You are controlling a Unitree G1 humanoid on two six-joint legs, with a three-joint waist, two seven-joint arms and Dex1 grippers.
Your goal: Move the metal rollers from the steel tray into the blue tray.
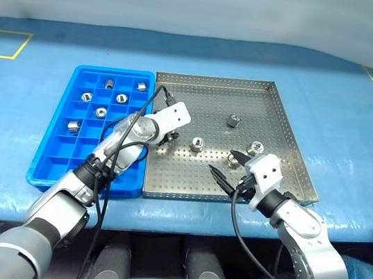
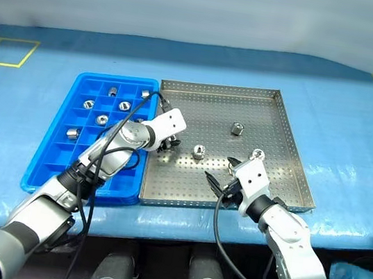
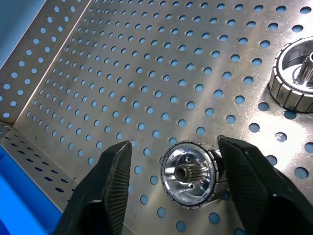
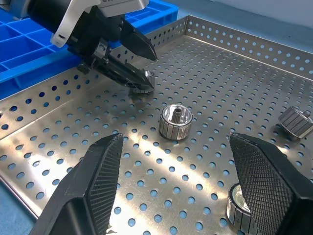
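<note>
Steel tray (image 1: 282, 136), left gripper (image 3: 171, 181) jaws straddling a metal roller (image 3: 188, 174), right gripper (image 4: 176, 186) jaws wide.

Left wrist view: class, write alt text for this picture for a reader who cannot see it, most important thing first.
The left gripper has its two black fingers either side of a shiny metal roller lying on the perforated floor of the steel tray; one finger touches it, the other stands apart. A second roller sits at the picture's edge, and a strip of the blue tray shows beyond the rim.

rollers (image 1: 233, 121) in steel tray (image 1: 283, 126) — blue tray (image 1: 57, 155)
</note>
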